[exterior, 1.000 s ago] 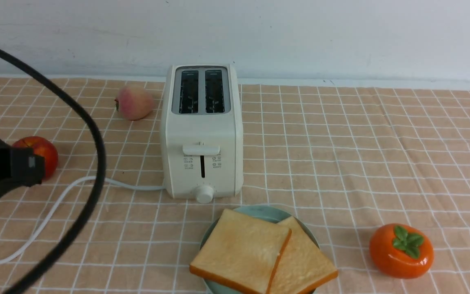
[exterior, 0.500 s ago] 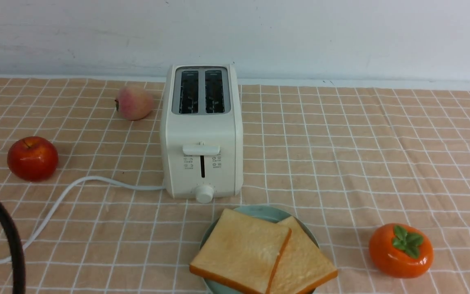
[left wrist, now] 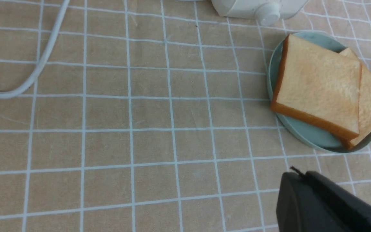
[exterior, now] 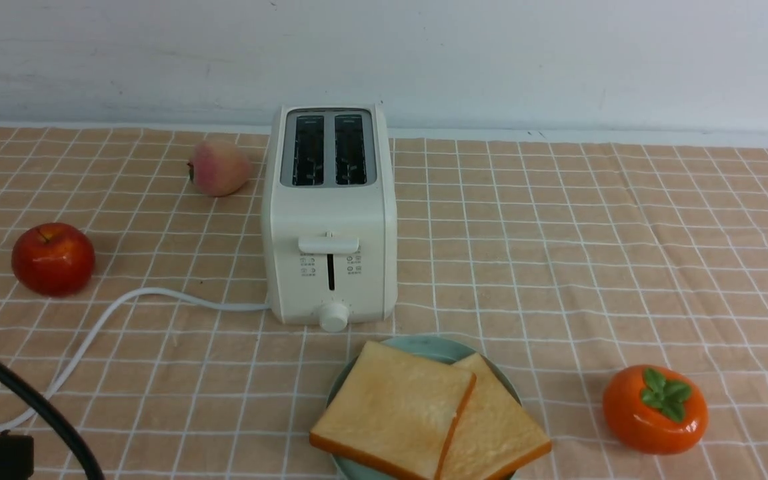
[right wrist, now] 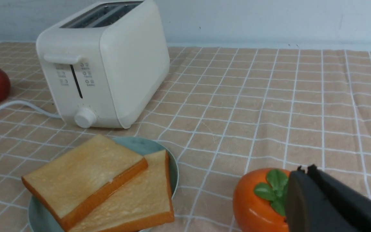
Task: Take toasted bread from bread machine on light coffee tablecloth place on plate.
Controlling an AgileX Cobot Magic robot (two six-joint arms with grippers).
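Note:
Two slices of toasted bread (exterior: 394, 407) lie overlapped on the teal plate (exterior: 424, 347) in front of the bread machine (exterior: 329, 213), whose two slots are empty. They show in the left wrist view (left wrist: 317, 83) and the right wrist view (right wrist: 85, 174) too. The plate (left wrist: 304, 135) and toaster (right wrist: 108, 64) stand on the checked tablecloth (exterior: 557, 233). My left gripper (left wrist: 298, 175) is shut and empty, above the cloth near the plate. My right gripper (right wrist: 303, 170) is shut and empty, beside an orange persimmon (right wrist: 259, 203).
A red apple (exterior: 53, 258) sits at the left, a peach (exterior: 219, 167) behind left of the toaster, the persimmon (exterior: 655, 408) at front right. The white cord (exterior: 124, 307) runs left from the toaster. A black cable (exterior: 31, 400) crosses the lower left corner.
My left arm and its black cable have drawn back down and out toward the lower left corner, uncovering the red apple. Bread, plate and toaster have not moved.

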